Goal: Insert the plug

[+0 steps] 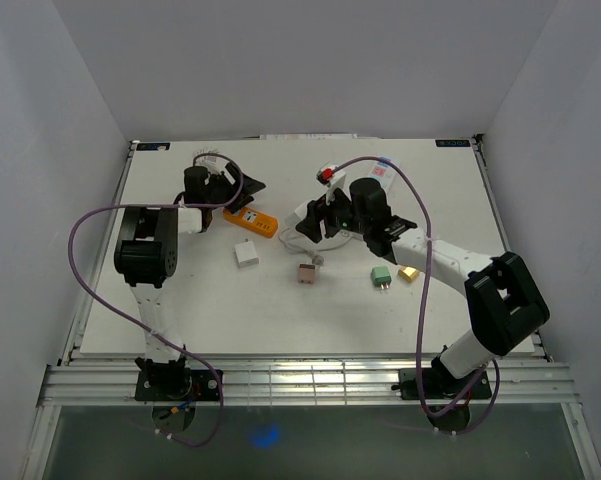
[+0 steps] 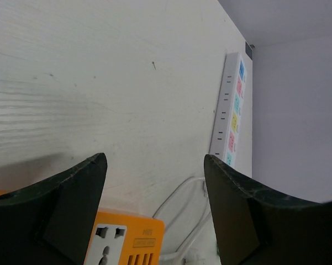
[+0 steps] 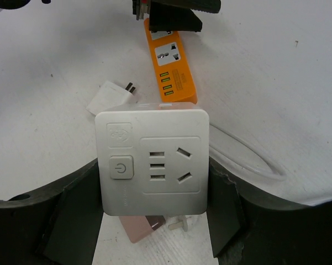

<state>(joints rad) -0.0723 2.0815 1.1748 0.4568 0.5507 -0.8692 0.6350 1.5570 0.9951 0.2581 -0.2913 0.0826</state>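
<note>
No plug was inserted; the white plug (image 1: 246, 254) lay on the tabletop (image 1: 280, 320). The right gripper's (image 3: 154, 212) jaws clamped a white socket (image 3: 154, 160); the left gripper's (image 2: 154, 165) gaped empty over the orange socket (image 2: 124, 243).

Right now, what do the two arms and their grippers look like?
The left arm and right arm have white links with bulky black joint housings. A purple cable loops along each. The left gripper and right gripper have wide, black wedge-shaped fingers.

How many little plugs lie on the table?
4: white plug left of centre, pink plug in the middle, green plug and gold plug together at right. More may be hidden.
</note>
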